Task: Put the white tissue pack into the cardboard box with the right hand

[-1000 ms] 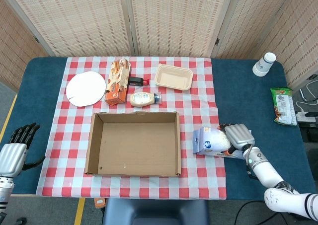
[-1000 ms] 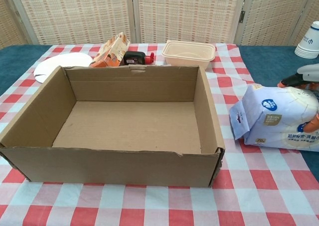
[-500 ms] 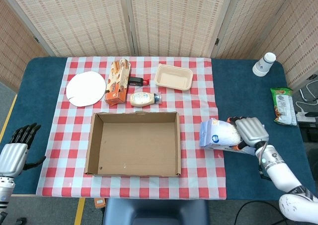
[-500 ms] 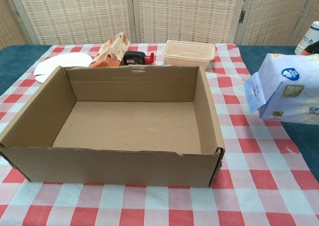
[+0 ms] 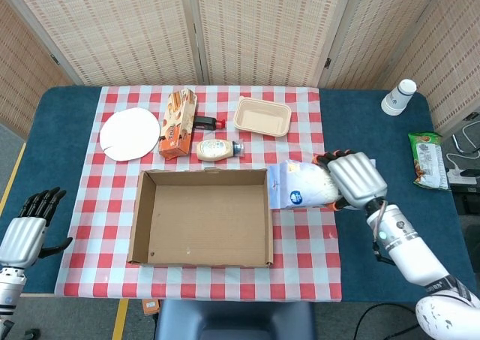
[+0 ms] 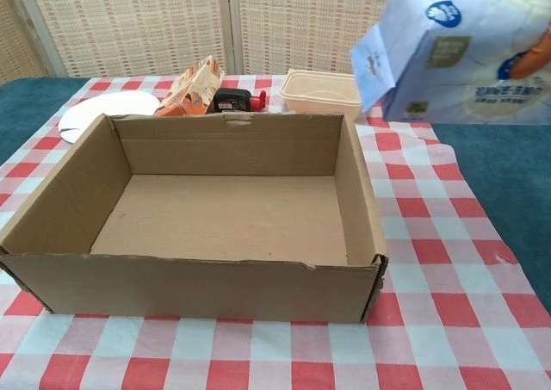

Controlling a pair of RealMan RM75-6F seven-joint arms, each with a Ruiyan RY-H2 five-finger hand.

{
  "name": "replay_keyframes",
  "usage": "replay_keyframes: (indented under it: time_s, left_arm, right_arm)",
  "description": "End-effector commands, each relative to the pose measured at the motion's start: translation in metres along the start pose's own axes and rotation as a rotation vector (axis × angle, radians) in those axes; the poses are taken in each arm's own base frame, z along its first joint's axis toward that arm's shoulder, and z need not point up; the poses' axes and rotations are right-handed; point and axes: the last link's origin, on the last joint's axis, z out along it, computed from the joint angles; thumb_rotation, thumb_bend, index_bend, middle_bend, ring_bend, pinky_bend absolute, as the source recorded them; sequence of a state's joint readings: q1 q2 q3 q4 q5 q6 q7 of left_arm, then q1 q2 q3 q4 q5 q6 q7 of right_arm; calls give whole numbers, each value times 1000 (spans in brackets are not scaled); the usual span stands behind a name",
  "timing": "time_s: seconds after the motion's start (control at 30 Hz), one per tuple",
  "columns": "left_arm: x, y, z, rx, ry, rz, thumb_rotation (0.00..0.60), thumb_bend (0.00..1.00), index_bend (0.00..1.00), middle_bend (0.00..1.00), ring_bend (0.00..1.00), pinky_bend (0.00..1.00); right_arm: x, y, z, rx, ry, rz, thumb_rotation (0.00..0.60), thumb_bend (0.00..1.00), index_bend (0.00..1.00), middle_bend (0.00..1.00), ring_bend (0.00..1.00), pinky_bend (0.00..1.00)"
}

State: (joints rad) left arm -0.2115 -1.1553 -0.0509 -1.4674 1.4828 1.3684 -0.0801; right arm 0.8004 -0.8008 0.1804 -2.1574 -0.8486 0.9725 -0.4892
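Our right hand (image 5: 352,177) is clamped on the white tissue pack (image 5: 304,185), held aloft just beside the right wall of the cardboard box (image 5: 202,217), long axis pointing toward the box. Our left hand (image 5: 28,224), fingers apart and empty, lies well left of the box.

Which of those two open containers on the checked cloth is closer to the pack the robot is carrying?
The big brown cardboard box: the white tissue pack in the right hand hangs just beside its right wall. The beige plastic tray sits farther back.

A blue-covered table (image 5: 67,122) carries a red-checked cloth (image 5: 300,242). On the bare blue part stand stacked paper cups (image 5: 398,97) and a green snack packet (image 5: 427,160).
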Motion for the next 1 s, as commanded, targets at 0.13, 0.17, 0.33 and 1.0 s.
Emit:
replay_keyframes:
  time_s: [0.13, 0.17, 0.33, 1.0]
  left_arm:
    - [-1, 0, 0, 0, -2, 0, 600, 195, 0, 0, 0, 69]
    - [-1, 0, 0, 2, -2, -1, 600, 194, 0, 0, 0, 68]
    - [0, -2, 1, 8, -2, -7, 600, 197, 0, 0, 0, 68]
    - [5, -5, -2, 0, -1, -35, 600, 197, 0, 0, 0, 69]
  right_arm:
    - [4, -61, 34, 132, -1, 8, 600, 0, 581, 349, 321, 490]
    - [3, -69, 39, 145, -5, 5, 600, 0, 582, 349, 321, 490]
    - [-1, -114, 62, 202, -14, -13, 600, 0, 586, 350, 322, 490]
    - [-36, -219, 95, 274, -98, -10, 600, 0, 588, 355, 326, 490]
